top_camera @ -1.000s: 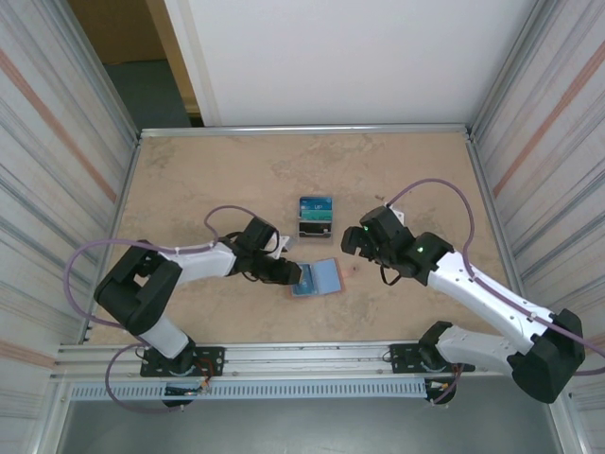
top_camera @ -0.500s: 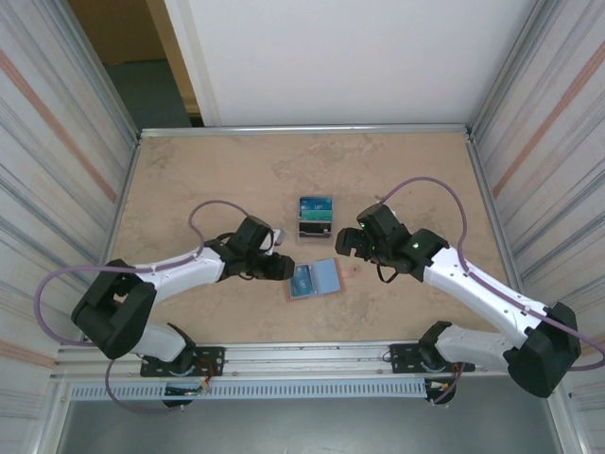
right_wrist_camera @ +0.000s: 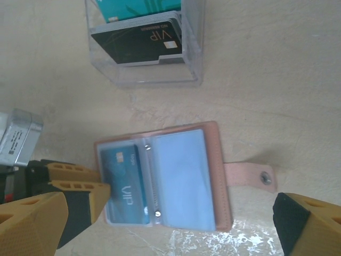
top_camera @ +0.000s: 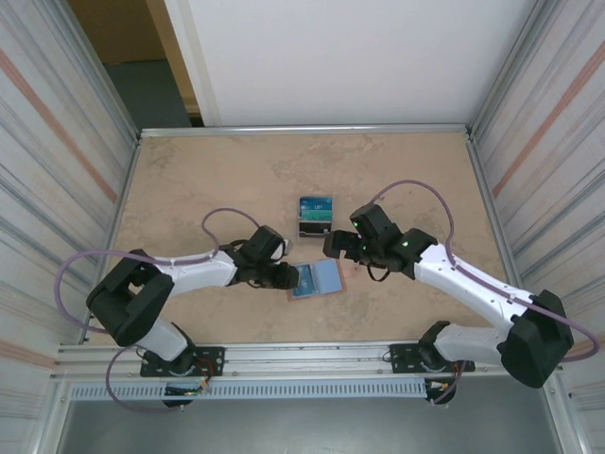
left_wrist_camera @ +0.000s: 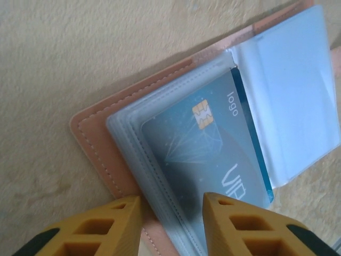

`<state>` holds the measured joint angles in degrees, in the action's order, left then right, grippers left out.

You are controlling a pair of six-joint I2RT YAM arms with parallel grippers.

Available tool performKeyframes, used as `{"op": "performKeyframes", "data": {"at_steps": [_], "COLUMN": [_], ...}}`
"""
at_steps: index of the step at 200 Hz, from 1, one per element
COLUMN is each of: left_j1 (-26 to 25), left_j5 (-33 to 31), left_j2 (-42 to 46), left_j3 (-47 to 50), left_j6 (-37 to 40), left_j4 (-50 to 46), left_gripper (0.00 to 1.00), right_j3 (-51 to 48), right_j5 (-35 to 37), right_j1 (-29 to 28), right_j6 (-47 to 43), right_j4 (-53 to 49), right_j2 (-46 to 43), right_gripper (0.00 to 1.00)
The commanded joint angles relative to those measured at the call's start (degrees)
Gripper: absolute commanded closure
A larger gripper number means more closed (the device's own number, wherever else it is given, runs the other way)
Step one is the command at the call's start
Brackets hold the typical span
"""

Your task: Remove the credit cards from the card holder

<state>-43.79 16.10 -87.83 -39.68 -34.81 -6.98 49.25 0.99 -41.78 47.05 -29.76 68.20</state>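
Observation:
The card holder (top_camera: 324,279) lies open on the table, tan leather with clear pale-blue sleeves (right_wrist_camera: 181,176) and a strap tab (right_wrist_camera: 250,176) to its right. A blue credit card (left_wrist_camera: 213,144) with a chip and "VIP" print sits in the left sleeve (right_wrist_camera: 124,183). My left gripper (top_camera: 287,276) is low at the holder's left edge. Its yellow fingers (left_wrist_camera: 106,229) stand a little apart, with the leather rim and sleeve edge between them (left_wrist_camera: 171,216). My right gripper (top_camera: 333,248) hovers wide open above the holder's far side, nothing between its jaws (right_wrist_camera: 170,234).
A clear plastic stand (top_camera: 315,218) sits just behind the holder, holding a black VIP card (right_wrist_camera: 141,40) and teal cards (right_wrist_camera: 141,8). Metal rails and corrugated walls bound the table (top_camera: 208,180). Both arms crowd the middle near the holder.
My left gripper has barely moved at the holder's left edge and its jaws have narrowed. The right gripper has shifted left, closer over the holder. The holder has barely moved.

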Motion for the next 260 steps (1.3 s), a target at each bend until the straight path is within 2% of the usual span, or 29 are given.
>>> {"op": "performKeyframes", "data": {"at_steps": [1,13,40,47,76,100,126,172,240,260], "left_j1": [-0.15,-0.23,-0.24,-0.25,-1.69,-3.72,-5.11,-5.25,-5.34,-5.34], "left_j5": [-2.61,-3.33,-5.31,-5.93,-11.46,-16.41,-20.22,-17.88,-15.17,-15.33], "left_j2": [-2.04,-2.73,-3.39,-3.31,-1.31,0.59,1.69,0.53,-1.55,-1.73], "left_j3": [-1.98,-3.06,-4.73,-5.02,-5.22,-4.29,-3.21,-1.66,-1.37,-1.37], "left_j6": [-0.07,0.40,1.35,1.58,2.29,2.04,1.94,0.70,-0.48,-0.53], "left_j4": [1.85,1.90,0.58,0.03,-1.91,-1.84,-1.15,2.61,5.20,5.05], "left_gripper": [0.65,0.65,0.66,0.69,0.70,0.64,0.64,0.68,0.73,0.74], "right_j3": [-1.47,-2.33,-4.99,-5.57,-6.53,-6.89,-8.17,-9.94,-10.93,-11.03], "right_j5": [-3.15,-5.08,-11.31,-12.07,-16.27,-18.79,-21.40,-24.56,-26.65,-27.02], "right_j1": [-0.09,0.48,1.99,2.27,3.22,3.18,3.05,2.98,2.93,2.96], "right_j6": [0.28,0.63,0.64,0.86,0.97,0.81,1.71,2.93,4.01,4.25], "right_j4": [2.53,4.16,9.29,10.01,12.12,13.62,16.34,22.30,27.50,28.76], "right_j2": [0.65,0.80,0.88,0.95,1.36,2.96,6.17,12.59,19.15,20.62], "right_gripper": [0.01,0.02,0.17,0.19,0.30,0.34,0.41,0.61,0.75,0.77]}}
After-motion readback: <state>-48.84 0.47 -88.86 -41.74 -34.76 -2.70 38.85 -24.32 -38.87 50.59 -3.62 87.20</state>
